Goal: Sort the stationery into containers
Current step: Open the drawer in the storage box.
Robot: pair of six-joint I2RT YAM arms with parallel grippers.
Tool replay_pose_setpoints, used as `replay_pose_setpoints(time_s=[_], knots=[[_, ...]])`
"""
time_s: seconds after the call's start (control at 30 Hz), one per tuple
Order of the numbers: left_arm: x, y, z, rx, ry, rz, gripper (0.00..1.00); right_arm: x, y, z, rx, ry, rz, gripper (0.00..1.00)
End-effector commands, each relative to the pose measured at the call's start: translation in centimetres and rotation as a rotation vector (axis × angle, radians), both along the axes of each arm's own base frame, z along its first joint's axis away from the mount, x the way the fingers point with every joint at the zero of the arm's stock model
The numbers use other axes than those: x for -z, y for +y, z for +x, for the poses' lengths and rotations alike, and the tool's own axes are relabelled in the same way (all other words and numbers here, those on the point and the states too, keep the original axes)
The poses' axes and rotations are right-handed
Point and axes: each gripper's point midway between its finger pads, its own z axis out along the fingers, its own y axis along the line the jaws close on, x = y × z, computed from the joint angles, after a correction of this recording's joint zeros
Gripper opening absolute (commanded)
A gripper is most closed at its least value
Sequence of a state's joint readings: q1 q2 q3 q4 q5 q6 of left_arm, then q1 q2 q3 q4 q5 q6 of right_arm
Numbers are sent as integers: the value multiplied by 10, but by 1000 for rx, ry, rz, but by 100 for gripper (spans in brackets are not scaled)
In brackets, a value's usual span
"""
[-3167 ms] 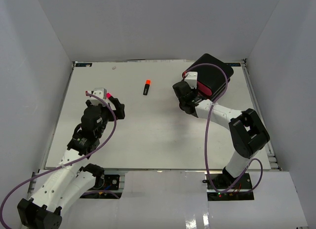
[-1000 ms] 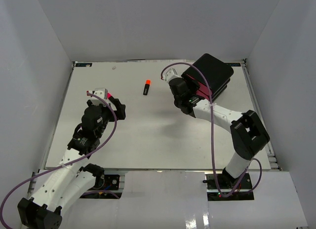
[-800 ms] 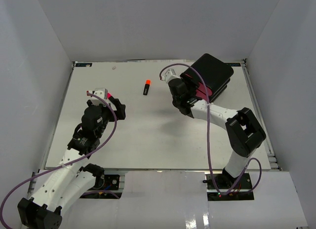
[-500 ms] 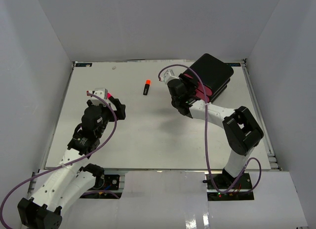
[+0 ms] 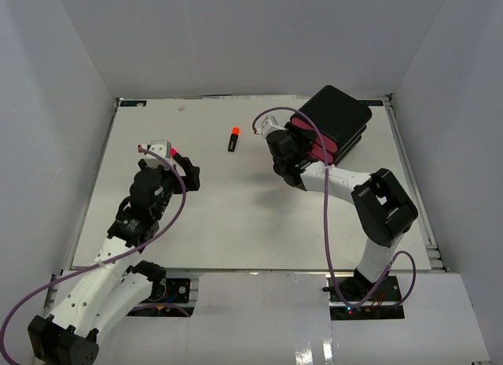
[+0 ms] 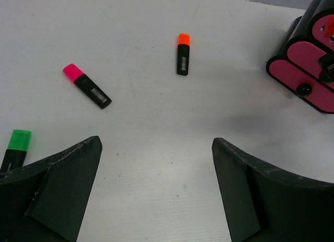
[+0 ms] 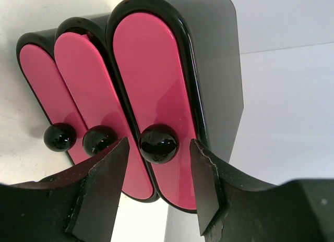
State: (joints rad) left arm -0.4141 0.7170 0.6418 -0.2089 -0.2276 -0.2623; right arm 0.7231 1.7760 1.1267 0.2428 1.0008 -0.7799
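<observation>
Two arms work over the white counter (image 5: 236,223). One black rounded box (image 5: 338,113) stands at the far right of the counter. It carries three pink drawer fronts, each with one round black knob, so three knobs in all.

The right end effector (image 7: 158,143) sits at the box with its fingers apart, one on either side of a single knob (image 7: 158,139). That knob belongs to the drawer front (image 7: 151,85) nearest the box's broad black side, probably the top one. A thin gap seems to show on each side of the knob, so the fingers straddle it without clamping. The other two knobs (image 7: 99,140) (image 7: 60,136) lie to one side of the fingers.

The left end effector (image 6: 156,143) hangs over the left half of the counter with its fingers spread wide and nothing between them. Three stubby black highlighters lie flat there, well apart from each other:
- a pink-capped highlighter (image 6: 87,86)
- an orange-capped highlighter (image 6: 182,57), farther out toward the box
- a green-capped highlighter (image 6: 15,148), at the edge of the left wrist view and partly hidden behind a finger (image 6: 57,190)

None of the three is in a drawer.
</observation>
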Motion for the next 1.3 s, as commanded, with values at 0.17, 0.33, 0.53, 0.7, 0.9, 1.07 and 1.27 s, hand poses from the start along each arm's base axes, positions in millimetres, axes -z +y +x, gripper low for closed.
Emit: replay_pose_setpoints(time_s=[0.17,0.33,0.53,0.7,0.9,1.07,1.27], knots=[[-3,0,0,3,-14,-3,98,0,1,2,28,-33,12,55],[-2,1,0,2,-15,-1,98,3,-1,2,37,-32,7,53],[-3,0,0,3,-16,-4,98,-1,-4,3,53,-46,18,49],[-3,0,0,6,-16,-3,98,-4,-6,4,61,-56,23,44],[-3,-1,0,7,-15,-5,98,-6,-9,1,67,-64,33,20],[-4,0,0,7,-18,-6,98,-7,-9,-4,62,-68,46,20],[-3,-1,0,9,-17,-6,98,-14,4,-18,25,-70,65,19]])
